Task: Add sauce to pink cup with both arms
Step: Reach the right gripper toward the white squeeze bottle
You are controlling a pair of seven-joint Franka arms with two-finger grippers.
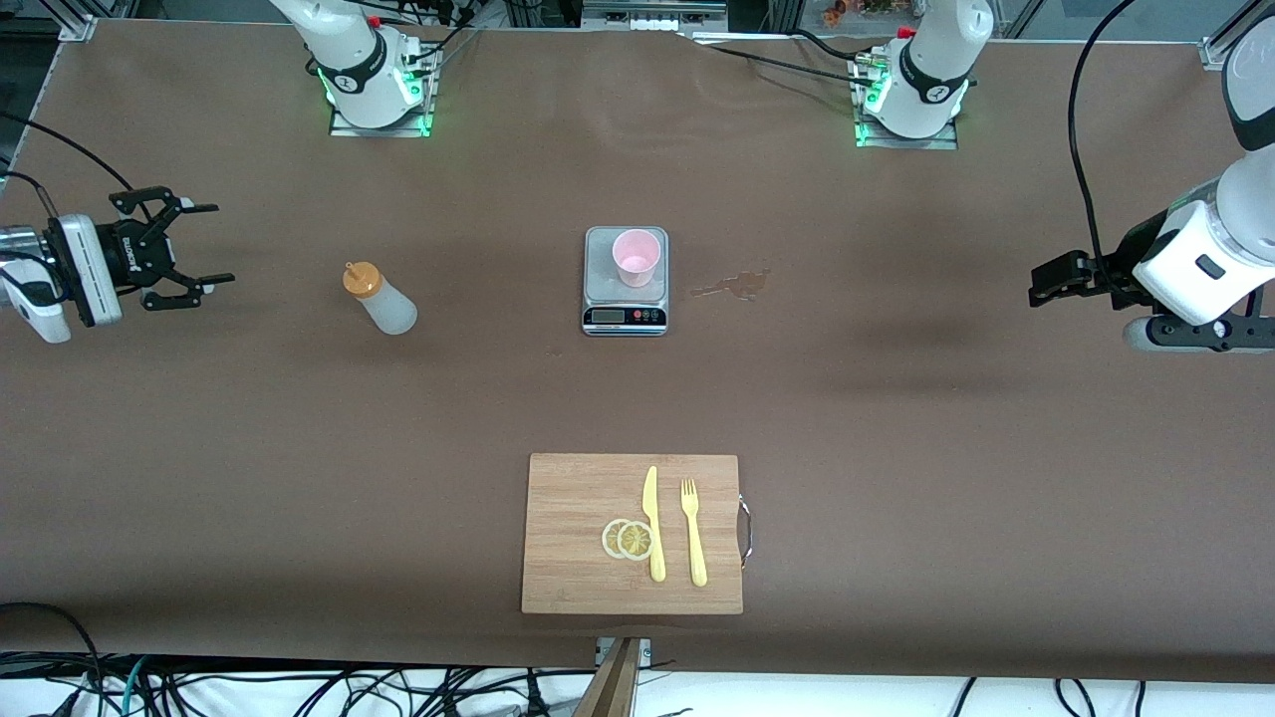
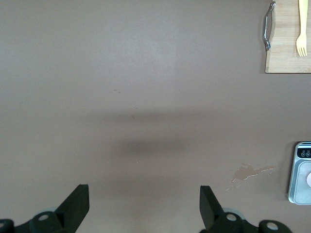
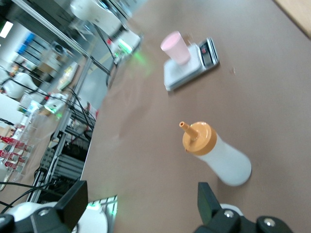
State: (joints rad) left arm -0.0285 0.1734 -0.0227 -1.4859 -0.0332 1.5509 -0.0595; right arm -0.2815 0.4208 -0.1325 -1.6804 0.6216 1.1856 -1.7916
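From the front view, the pink cup (image 1: pixel 637 257) stands upright on a small grey kitchen scale (image 1: pixel 625 299) near the middle of the brown table (image 1: pixel 896 448). The sauce bottle (image 1: pixel 379 297) stands on the table toward the right arm's end, well apart from the scale, its orange cap on. Bare table lies between bottle and cup, with nothing in the way. A brownish spill stain (image 1: pixel 735 286) marks the table just beside the scale, toward the left arm's end. Nearer the front camera lies a wooden cutting board (image 1: pixel 588 568) with a metal handle (image 1: pixel 745 530) on its edge; on it are two lemon slices (image 1: pixel 628 539), a yellow knife (image 1: pixel 652 523) and a yellow fork (image 1: pixel 692 531). The right gripper (image 1: pixel 204 244) hangs over the table's edge at the right arm's end, fingers spread apart and holding nothing. The left gripper (image 1: pixel 1041 289) hangs over the left arm's end of the table, well apart from everything.

In the left wrist view, the left gripper's two black fingers (image 2: pixel 77 206) stand wide apart over bare table, empty. The stain (image 2: pixel 248 172) and a corner of the scale (image 2: pixel 301 172) show at one edge, and the board's corner (image 2: pixel 286 53) with its handle (image 2: pixel 267 26) and the fork (image 2: pixel 302 29) at another.

In the right wrist view, the right gripper's fingers (image 3: pixel 73 201) are wide open and empty. The bottle (image 3: pixel 216 153) is near them; the cup (image 3: pixel 176 47) sits on the scale (image 3: pixel 189 68) well past it.
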